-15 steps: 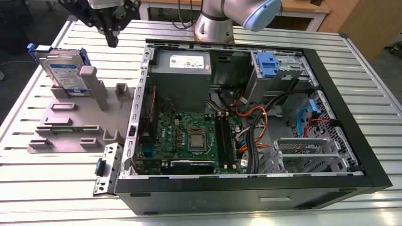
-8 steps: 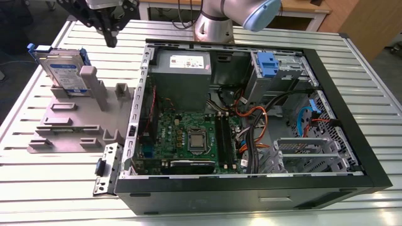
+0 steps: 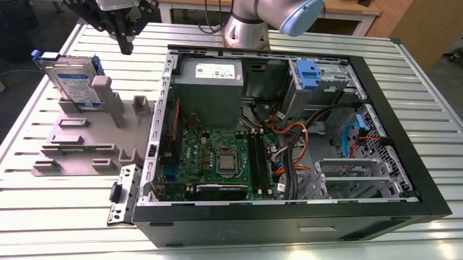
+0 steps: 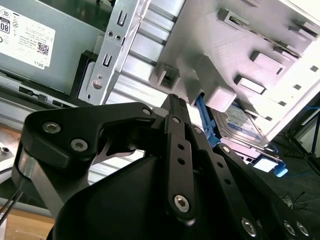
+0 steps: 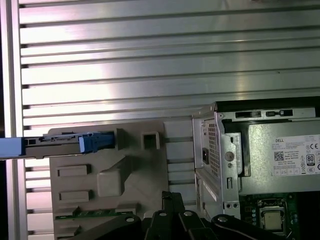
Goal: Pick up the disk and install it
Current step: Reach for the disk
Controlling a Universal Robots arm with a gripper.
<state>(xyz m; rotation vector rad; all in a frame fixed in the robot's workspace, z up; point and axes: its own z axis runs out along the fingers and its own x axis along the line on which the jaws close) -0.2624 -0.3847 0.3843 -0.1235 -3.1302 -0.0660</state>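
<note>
While disk [image 3: 75, 81] stands in grey holder [image 3: 72, 142], closed gripper [image 3: 128, 49] hovers nearby.

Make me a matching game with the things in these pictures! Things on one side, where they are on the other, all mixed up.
1 disk
2 gripper
3 computer case
4 grey holder

A lying open, insides showing
B standing on edge in the grey holder
C up in the air, holding nothing
D flat on the slatted table

Pairs: 1-B, 2-C, 3-A, 4-D
</note>
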